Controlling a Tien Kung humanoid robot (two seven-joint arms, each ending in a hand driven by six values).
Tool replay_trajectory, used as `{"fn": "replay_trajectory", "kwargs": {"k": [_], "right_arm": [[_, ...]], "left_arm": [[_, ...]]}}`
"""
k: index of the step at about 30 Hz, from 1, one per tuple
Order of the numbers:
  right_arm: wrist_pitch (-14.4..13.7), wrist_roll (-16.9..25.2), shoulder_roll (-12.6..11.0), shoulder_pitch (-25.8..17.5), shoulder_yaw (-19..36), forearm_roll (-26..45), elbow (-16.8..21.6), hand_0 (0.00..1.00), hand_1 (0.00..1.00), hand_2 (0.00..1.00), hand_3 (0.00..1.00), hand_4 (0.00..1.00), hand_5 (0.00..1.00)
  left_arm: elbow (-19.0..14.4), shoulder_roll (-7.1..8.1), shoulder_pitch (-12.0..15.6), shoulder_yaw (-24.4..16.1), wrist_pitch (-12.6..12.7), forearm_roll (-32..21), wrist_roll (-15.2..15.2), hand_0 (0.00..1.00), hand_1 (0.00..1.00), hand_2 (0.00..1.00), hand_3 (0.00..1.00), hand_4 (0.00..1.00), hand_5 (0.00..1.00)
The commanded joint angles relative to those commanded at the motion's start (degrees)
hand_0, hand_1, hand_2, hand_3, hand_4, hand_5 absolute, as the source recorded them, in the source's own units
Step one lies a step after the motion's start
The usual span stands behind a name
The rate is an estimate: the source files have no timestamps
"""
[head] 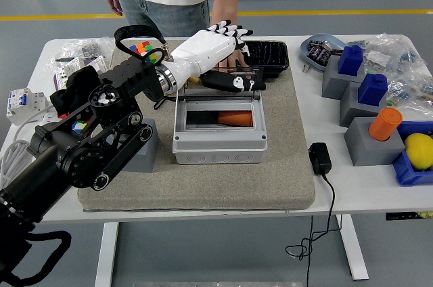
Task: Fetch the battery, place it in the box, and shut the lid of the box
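A grey box (218, 146) stands open in the middle of the grey mat (203, 189). An orange battery (235, 118) lies inside it. The clear lid (220, 93) stands at the box's back edge. My left hand (229, 53), white with black fingertips, hovers over the lid with its fingers stretched out. Its black thumb (233, 82) lies along the lid's top edge, and the hand holds nothing. A person's hand (237, 62) rests just behind, partly hidden by my hand. My right arm is out of view.
A black tray (274, 53) sits behind the box. Grey stands with blue blocks (351, 59), an orange cylinder (385, 123) and a yellow object (419, 150) line the right. A black adapter (319, 158) lies by the mat. A colour cube (142, 49) and a grey block (143, 150) are at left.
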Motion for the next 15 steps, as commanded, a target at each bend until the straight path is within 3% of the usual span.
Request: {"fn": "replay_trajectory", "kwargs": {"k": [5,6,11,15], "right_arm": [[0.07,-0.07,-0.04,-0.11,0.23,-0.21,-0.06,0.791,0.739,0.727,0.777,0.998,0.998],[0.11,-0.12,-0.04,-0.13,0.24,-0.27,-0.08,0.791,0.739,0.727,0.777,0.998,0.998],[-0.02,-0.05,-0.02,-0.09,0.11,-0.11,0.06,0.791,0.739,0.727,0.777,0.998,0.998],[-0.04,-0.04,0.0,-0.12,-0.01,-0.06,0.04,0.791,0.739,0.726,0.777,0.998,0.998]], "left_arm": [[2.51,-0.1,0.17,-1.53,-0.22,0.14,1.39,0.998,0.998,0.948,0.763,0.998,0.998],[3.0,-0.18,0.2,-1.88,-0.55,0.14,2.05,0.998,0.998,0.973,0.874,0.998,0.998],[3.71,-0.09,0.59,-2.67,-3.32,0.14,5.26,0.998,0.998,0.973,0.874,0.998,0.998],[3.59,0.09,0.78,-2.44,-4.43,0.14,5.82,0.998,0.998,0.976,0.857,0.998,0.998]]}}
